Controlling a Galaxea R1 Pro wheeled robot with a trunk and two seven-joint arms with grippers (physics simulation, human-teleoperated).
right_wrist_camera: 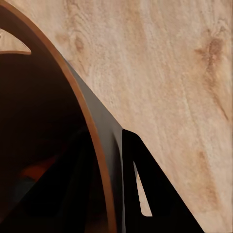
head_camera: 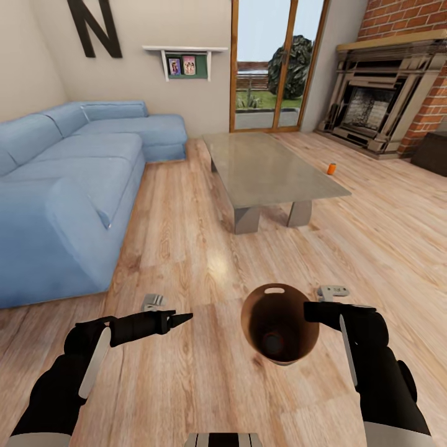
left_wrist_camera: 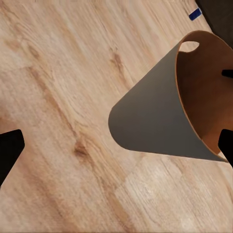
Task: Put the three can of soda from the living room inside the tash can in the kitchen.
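Note:
I hold the tash can (head_camera: pixel 249 313), a brown copper-rimmed bin, just above the wood floor in front of me. My right gripper (head_camera: pixel 312 310) is shut on its rim, one finger (right_wrist_camera: pixel 141 194) outside the wall (right_wrist_camera: pixel 99 131) and the other inside. At the bin's dark bottom lies a round grey shape with an orange tint (head_camera: pixel 273 343), dim, probably a can of soda. Another orange can of soda (head_camera: pixel 332 168) stands on the floor past the coffee table's right side. My left gripper (head_camera: pixel 183 319) hangs open to the bin's left, and its view shows the bin's grey outside (left_wrist_camera: pixel 155 116).
This is the living room. A blue sectional sofa (head_camera: pixel 74 180) runs along the left. The low grey coffee table (head_camera: pixel 267 167) stands ahead, the fireplace (head_camera: pixel 379 105) at the far right, glass doors (head_camera: pixel 276 62) behind. A dark box (head_camera: pixel 431 152) sits at the right edge.

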